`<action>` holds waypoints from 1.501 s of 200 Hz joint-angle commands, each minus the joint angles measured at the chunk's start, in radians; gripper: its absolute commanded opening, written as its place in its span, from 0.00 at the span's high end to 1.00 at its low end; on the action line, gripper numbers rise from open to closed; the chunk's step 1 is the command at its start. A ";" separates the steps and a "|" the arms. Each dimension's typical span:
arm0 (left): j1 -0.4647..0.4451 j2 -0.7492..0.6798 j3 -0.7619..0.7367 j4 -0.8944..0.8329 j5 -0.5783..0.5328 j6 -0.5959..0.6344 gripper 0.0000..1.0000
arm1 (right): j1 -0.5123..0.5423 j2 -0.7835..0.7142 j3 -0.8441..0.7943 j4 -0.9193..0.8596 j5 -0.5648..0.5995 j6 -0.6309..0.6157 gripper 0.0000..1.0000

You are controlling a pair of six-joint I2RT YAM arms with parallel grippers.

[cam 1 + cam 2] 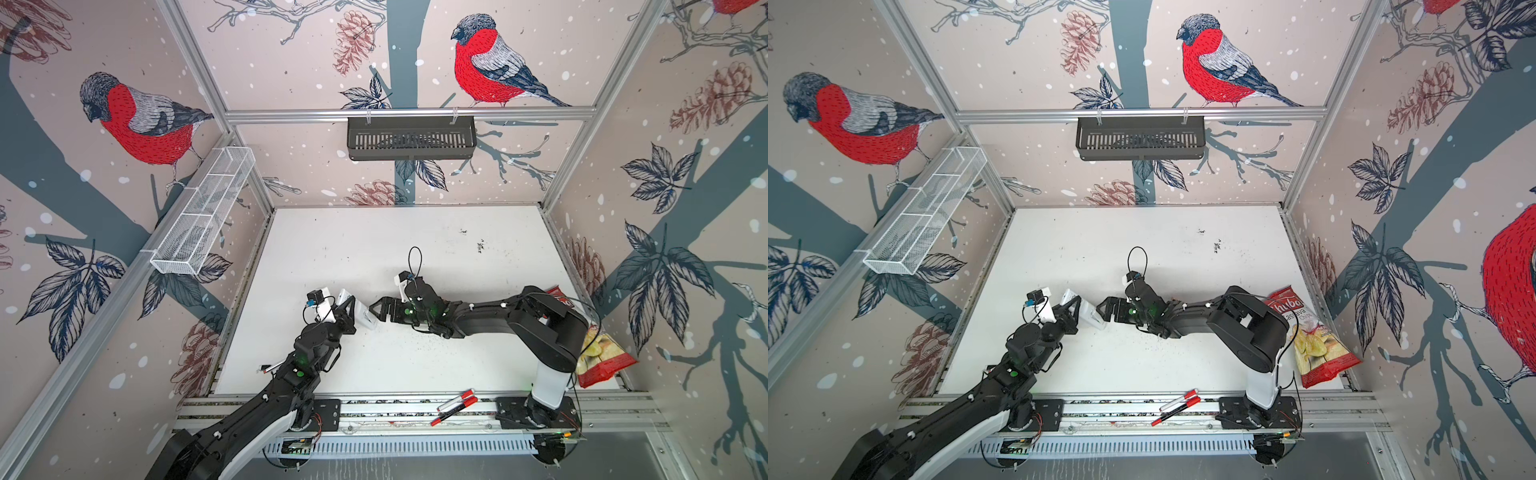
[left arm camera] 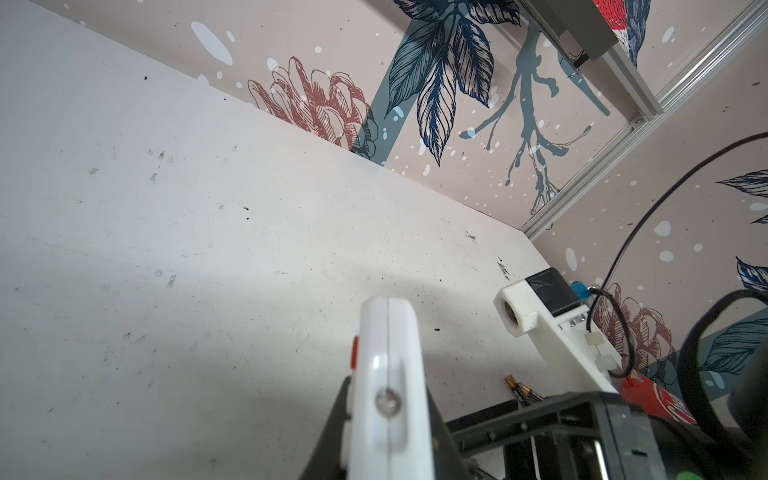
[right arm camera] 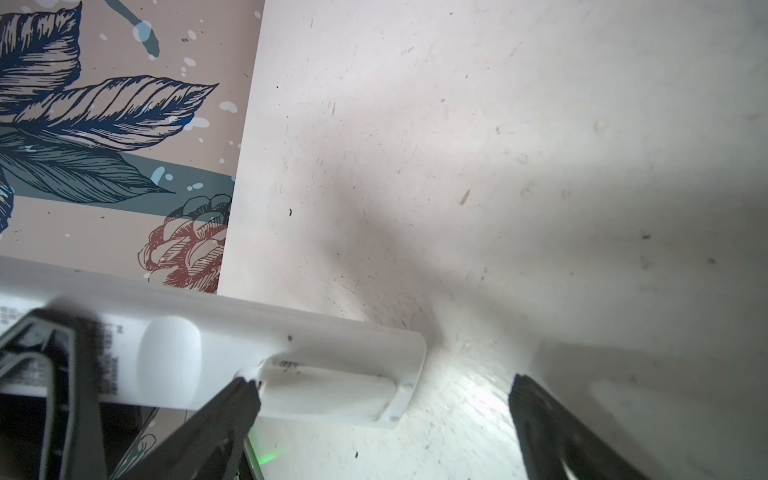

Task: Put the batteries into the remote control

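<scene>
Two black fingers of the left gripper are clamped across the white remote control, gripping it partway along its length so that one end juts toward the middle of the table. The right gripper faces that free end with its fingers spread wide and nothing held between them. In the right wrist view one fingertip sits at the edge of a recessed panel on the remote's plain back, while the other hangs well clear over the bare tabletop. Whether that panel is a lid or an open bay cannot be told. In the left wrist view the batteries lie side by side on the table, copper ends showing, just beyond the right gripper and partly hidden by it; both top views lose them under the right arm. Further out, red-and-white marker pens rest on the front rail between the two arm bases, and a red crisp bag leans at the table's right edge. A black basket hangs on the back rail and a white mesh basket on the left one
</scene>
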 commanded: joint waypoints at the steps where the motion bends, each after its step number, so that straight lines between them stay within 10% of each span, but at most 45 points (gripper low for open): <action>1: 0.000 -0.002 -0.094 -0.004 0.006 0.019 1.00 | 0.013 0.009 0.015 0.021 -0.023 -0.028 0.02; 87: 0.001 -0.011 -0.098 -0.006 0.005 0.017 1.00 | 0.025 -0.038 0.026 -0.017 0.028 -0.112 0.01; 208: 0.001 -0.024 -0.099 -0.009 0.024 0.020 1.00 | 0.036 -0.141 -0.132 0.108 -0.021 -0.984 0.05; 300: 0.000 -0.032 -0.101 -0.013 0.030 0.021 1.00 | -0.013 -0.001 0.027 0.020 -0.180 -1.081 0.09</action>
